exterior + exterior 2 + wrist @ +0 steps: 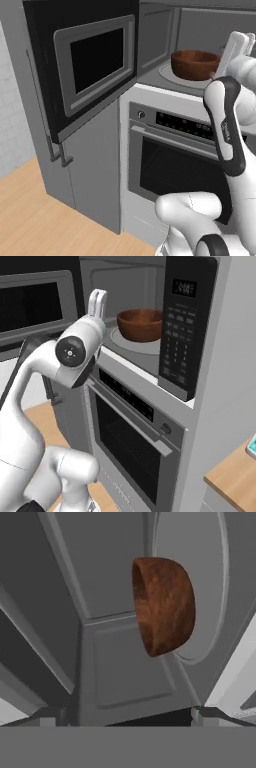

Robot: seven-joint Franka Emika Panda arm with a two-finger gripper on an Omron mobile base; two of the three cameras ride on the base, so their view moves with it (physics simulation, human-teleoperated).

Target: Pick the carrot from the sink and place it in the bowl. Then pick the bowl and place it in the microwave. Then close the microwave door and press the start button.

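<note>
The bowl (194,64) sits on the microwave (150,316) turntable; the tool (128,714), wide open and empty, faces it. The right base view shows the keypad (176,336); the left shows the open door (85,65).

L base: from left, faces microwave (165,50) | R base: from right, same cavity | hand cam: rolled, close on bowl (164,606)

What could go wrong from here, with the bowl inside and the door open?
1. The gripper is open in front of the microwave, near the bowl. Closing the microwave door before the arm has pulled clear might trap it.
2. The door stands wide open to the left, so a weak push may not shut it fully.
</note>
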